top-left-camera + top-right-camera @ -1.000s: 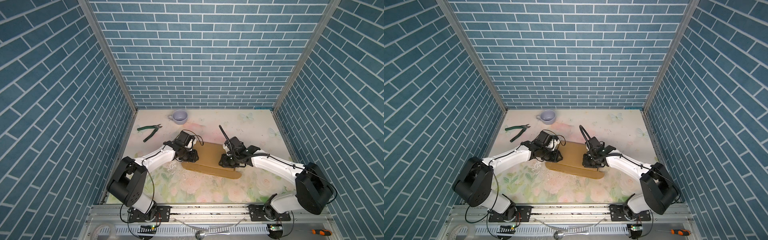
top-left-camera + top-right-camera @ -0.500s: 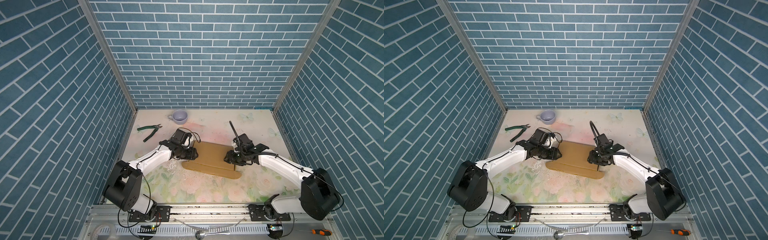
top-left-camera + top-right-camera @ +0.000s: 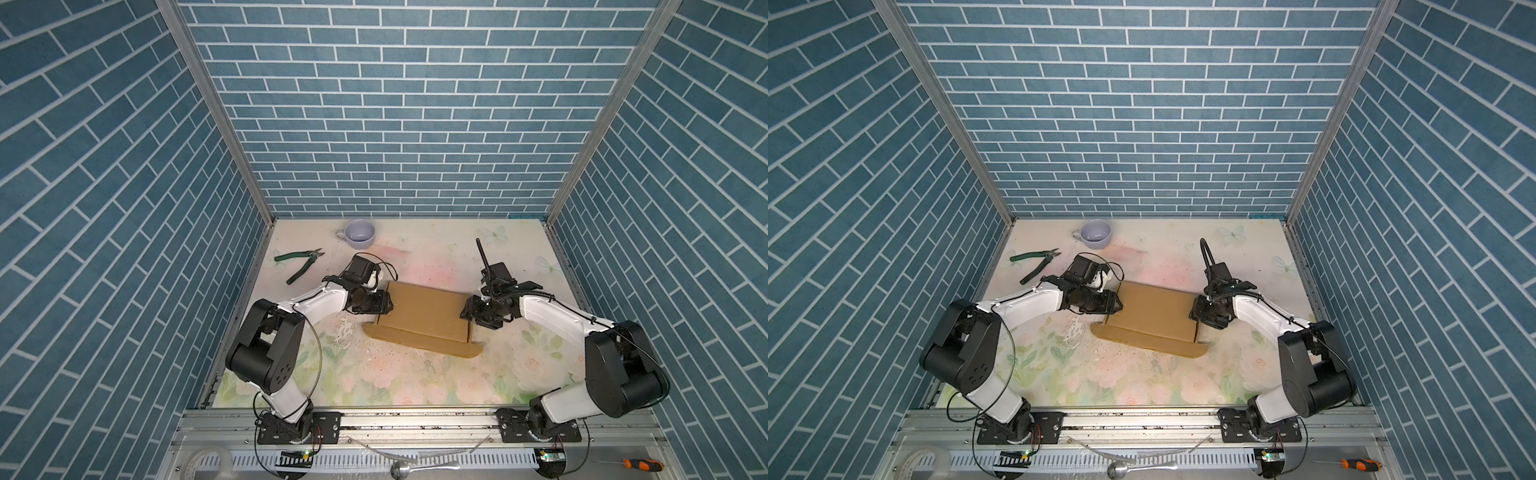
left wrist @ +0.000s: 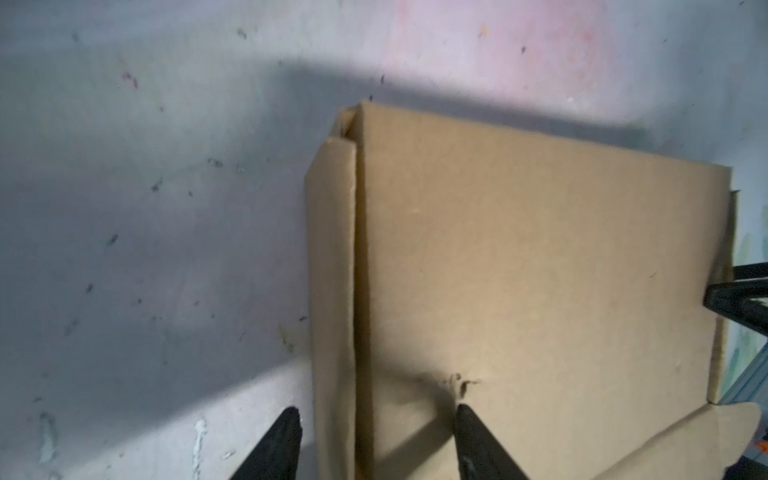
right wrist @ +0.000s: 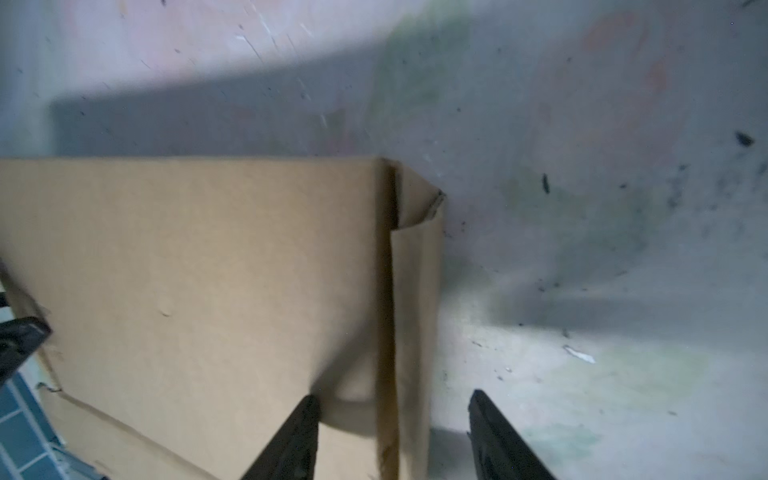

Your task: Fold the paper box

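Your paper box [image 3: 424, 316] lies in the middle of the counter [image 3: 415, 386], lid down and slightly skewed to the counter's edges. In both top views it is a low, closed brown slab [image 3: 1152, 318]. One long flap [image 3: 424, 355] lies flat on the counter along the side facing the front edge, with rounded ends.

Your left claw [image 3: 384, 305] sits low at the box's end nearest the counter's left edge. The left wrist view shows its jaws released and spread wide [image 4: 376, 409]. One finger [image 4: 469, 432] is over the lid and the other over bare counter, with the box's upright side wall between them. You cannot tell from the pictures whether either finger touches the cardboard.

Your right claw [image 3: 467, 311] sits at the opposite end, toward the counter's right edge. It is released too [image 5: 395, 395], and its jaws straddle that end's side wall the same way. One finger [image 5: 303, 432] is over the lid and the other is over the counter just beside the box. At both ends the tucked side panel stands slightly away from the lid's edge, leaving a thin dark gap.

A lilac cup [image 3: 360, 235] stands near the back edge, left of the middle. Green-handled pliers [image 3: 301, 264] lie toward the back left corner. Both are well apart from the box.
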### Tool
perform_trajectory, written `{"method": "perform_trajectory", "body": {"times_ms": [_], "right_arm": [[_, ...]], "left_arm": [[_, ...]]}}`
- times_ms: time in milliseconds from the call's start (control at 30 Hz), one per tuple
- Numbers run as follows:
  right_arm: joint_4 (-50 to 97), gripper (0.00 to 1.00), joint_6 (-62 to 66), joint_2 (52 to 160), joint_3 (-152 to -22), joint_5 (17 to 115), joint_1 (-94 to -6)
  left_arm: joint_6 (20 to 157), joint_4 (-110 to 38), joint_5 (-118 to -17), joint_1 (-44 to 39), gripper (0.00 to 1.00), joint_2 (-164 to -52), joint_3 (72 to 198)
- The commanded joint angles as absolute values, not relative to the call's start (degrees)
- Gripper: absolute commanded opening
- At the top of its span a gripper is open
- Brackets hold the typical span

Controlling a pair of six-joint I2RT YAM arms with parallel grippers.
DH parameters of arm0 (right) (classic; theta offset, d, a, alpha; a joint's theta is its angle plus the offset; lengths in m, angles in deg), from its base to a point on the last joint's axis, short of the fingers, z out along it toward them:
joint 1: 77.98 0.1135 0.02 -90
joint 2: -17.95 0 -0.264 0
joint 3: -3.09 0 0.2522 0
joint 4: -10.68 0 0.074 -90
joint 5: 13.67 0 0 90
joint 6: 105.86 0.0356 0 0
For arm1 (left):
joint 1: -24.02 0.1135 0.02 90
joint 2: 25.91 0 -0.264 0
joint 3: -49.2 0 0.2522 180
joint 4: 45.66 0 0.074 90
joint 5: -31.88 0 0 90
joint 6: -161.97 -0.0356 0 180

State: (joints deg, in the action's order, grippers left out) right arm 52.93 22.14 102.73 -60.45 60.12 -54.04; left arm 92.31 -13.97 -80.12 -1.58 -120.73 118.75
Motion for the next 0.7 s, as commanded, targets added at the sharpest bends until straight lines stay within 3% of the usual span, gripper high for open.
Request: {"method": "perform_trajectory", "body": {"times_ms": [0, 100, 167, 233, 300, 367, 400, 467, 500, 600, 667], "right_arm": [[49.2, 0.44, 23.4, 104.9, -61.2, 57.5, -52.8], [48.5, 0.26, 23.2, 106.2, -61.8, 57.0, -52.4], [48.4, 0.24, 23.1, 106.6, -62.3, 57.4, -52.3], [48.9, 0.30, 22.3, 107.1, -63.1, 57.9, -52.3], [50.7, 0.44, 21.4, 107.8, -64.1, 58.4, -52.3], [50.7, 0.48, 21.1, 107.6, -64.5, 58.2, -52.4], [50.0, 0.44, 21.3, 107.5, -64.4, 57.9, -52.3], [48.1, 0.23, 22.2, 108.1, -64.6, 55.8, -52.2], [48.1, 0.21, 22.3, 108.7, -64.8, 55.6, -52.3], [49.3, 0.31, 21.6, 109.0, -65.2, 56.4, -52.4], [50.3, 0.41, 20.7, 108.1, -65.2, 57.1, -52.8]], "left_arm": [[93.0, -16.2, -80.6, -2.4, 0.49, -120.9, 117.2], [93.9, -17.1, -81.1, -2.4, 0.41, -121.2, 115.9], [94.1, -17.2, -80.8, -2.5, 0.41, -120.8, 115.2], [94.0, -16.5, -80.0, -2.5, 0.41, -120.5, 114.9], [93.9, -15.6, -79.3, -2.5, 0.41, -120.1, 114.4], [94.1, -15.6, -79.0, -2.5, 0.41, -119.5, 113.6], [94.6, -16.2, -79.2, -2.4, 0.40, -119.3, 112.9], [96.4, -19.2, -80.6, -2.4, 0.40, -119.2, 111.2], [96.9, -19.8, -80.6, -2.4, 0.40, -119.2, 110.8], [96.3, -17.2, -79.0, -2.2, 0.41, -118.1, 111.0], [95.1, -14.7, -76.9, -1.5, 0.48, -116.3, 111.4]]}}
